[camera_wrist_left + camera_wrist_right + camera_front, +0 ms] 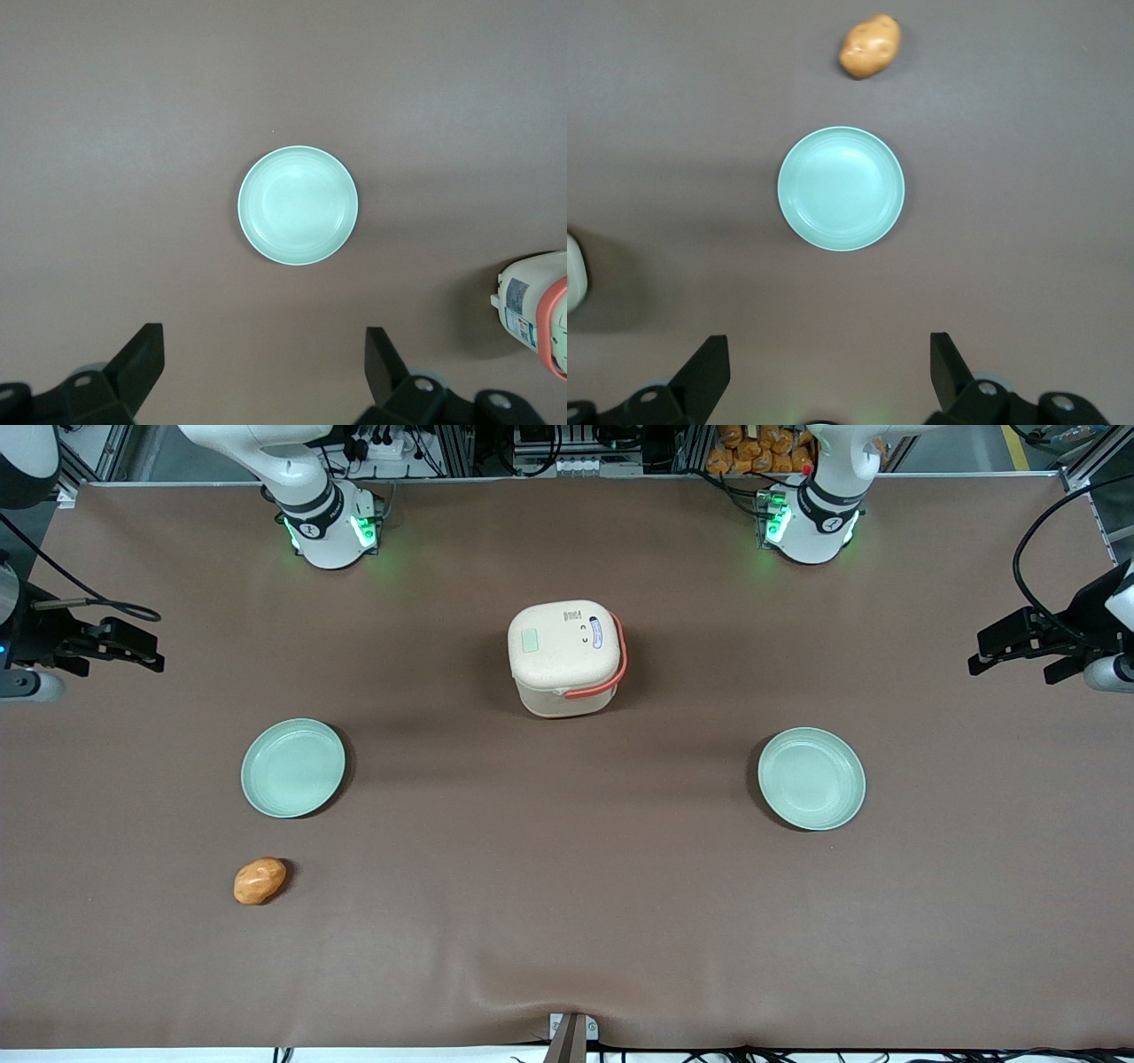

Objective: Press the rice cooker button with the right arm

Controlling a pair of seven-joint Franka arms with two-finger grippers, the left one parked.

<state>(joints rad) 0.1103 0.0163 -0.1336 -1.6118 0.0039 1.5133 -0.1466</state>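
Observation:
The cream rice cooker [564, 657] with an orange-red handle stands in the middle of the table. Its pale green button [530, 640] sits on the lid, on the side toward the working arm. The right arm's gripper [146, 651] hangs high at the working arm's end of the table, far from the cooker. In the right wrist view the gripper [830, 354] is open and empty, its fingers [709, 367] wide apart above the brown cloth. Only a sliver of the cooker [574, 274] shows there, and the button is out of that view.
A pale green plate [293, 768] lies below the gripper [841, 188]. A potato [260, 880] lies nearer the front camera than that plate [870, 46]. A second green plate [811, 779] lies toward the parked arm's end [298, 205].

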